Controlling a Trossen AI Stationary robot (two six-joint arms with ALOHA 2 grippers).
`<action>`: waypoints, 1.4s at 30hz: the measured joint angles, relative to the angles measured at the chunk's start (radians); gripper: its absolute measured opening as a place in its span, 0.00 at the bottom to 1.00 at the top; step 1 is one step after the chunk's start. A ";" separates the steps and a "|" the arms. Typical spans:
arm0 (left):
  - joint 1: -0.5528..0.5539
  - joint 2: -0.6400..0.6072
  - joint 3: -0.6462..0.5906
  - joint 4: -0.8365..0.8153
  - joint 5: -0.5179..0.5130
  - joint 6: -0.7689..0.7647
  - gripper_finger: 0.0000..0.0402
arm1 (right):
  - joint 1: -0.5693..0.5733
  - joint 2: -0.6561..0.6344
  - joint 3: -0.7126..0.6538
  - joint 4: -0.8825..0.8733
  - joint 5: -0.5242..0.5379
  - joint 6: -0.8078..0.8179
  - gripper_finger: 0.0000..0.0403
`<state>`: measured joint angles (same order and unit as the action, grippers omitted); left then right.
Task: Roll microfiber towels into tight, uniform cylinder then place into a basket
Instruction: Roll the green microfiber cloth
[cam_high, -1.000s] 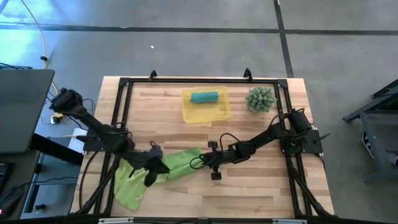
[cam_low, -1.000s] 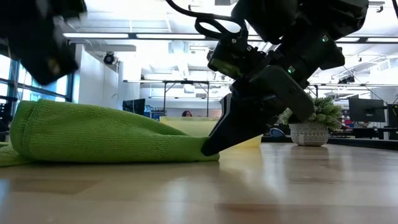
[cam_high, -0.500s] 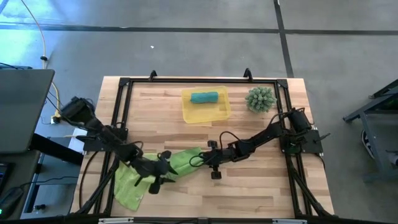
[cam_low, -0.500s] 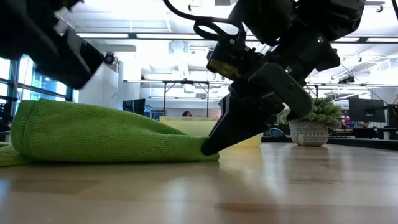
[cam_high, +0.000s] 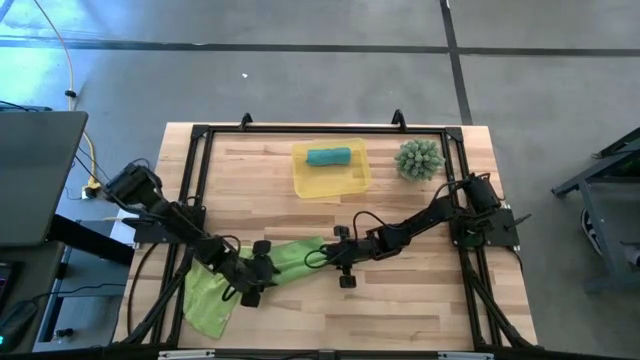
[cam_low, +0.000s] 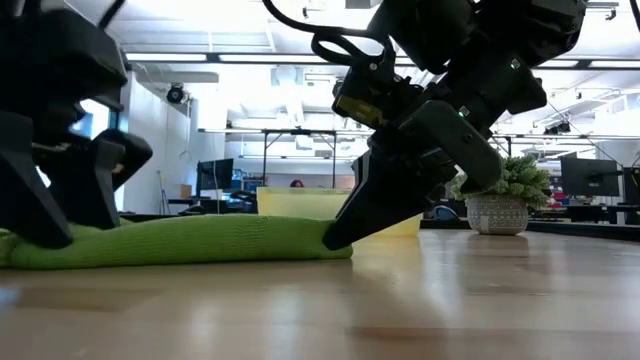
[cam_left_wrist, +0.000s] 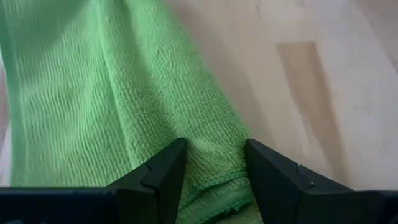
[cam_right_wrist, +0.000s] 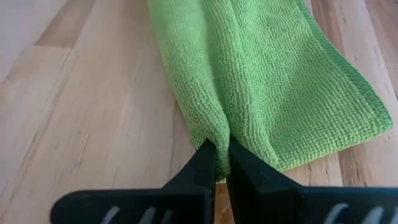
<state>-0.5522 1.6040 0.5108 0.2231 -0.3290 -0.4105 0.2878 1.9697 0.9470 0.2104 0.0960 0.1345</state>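
A lime-green microfiber towel (cam_high: 208, 303) lies in a long, loosely bunched band on the wooden table, running from the near left toward the middle. My left gripper (cam_high: 264, 272) stands open on its middle, one finger on each side of a raised ridge (cam_left_wrist: 211, 163). My right gripper (cam_high: 322, 258) is shut on the towel's right end. A teal towel (cam_high: 328, 156), rolled up, lies in the yellow basket (cam_high: 352, 181) at the far middle. My left gripper is down on the towel's middle, slanting from the table's left. Its open fingers (cam_left_wrist: 163, 175) rest on the cloth astride the ridge, and the towel is bunched up between them (cam_low: 60, 232). My right gripper pinches a fold at the towel's end edge (cam_right_wrist: 217, 138) between its two fingers. The fingers slant down from the table's right and lie along the band. That end stays on the table (cam_low: 335, 240), and the cloth lies slack.
A spiky green plant in a pot (cam_high: 418, 159) stands at the far right. A black frame (cam_high: 200, 135) runs around the tabletop's edges. Bare wood lies along the near side and between the towel and the basket.
My left gripper has come down onto the towel's middle, moving a little toward the right, and has rolled about its own axis. The towel's high hump at the left has been pressed lower. The right end has stayed in place.
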 joint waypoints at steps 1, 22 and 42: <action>0.000 0.005 0.001 -0.007 0.009 -0.024 0.39 | 0.000 0.000 0.000 0.000 0.000 0.000 0.02; -0.010 0.068 -0.004 0.107 0.074 -0.266 0.04 | -0.015 0.000 0.000 0.014 -0.152 0.235 0.01; 0.021 0.077 -0.053 0.321 0.223 -0.806 0.02 | -0.076 0.027 0.002 0.068 -0.452 0.648 0.01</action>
<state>-0.5312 1.6810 0.4580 0.5446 -0.1062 -1.2166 0.2115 1.9969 0.9493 0.2779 -0.3565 0.7821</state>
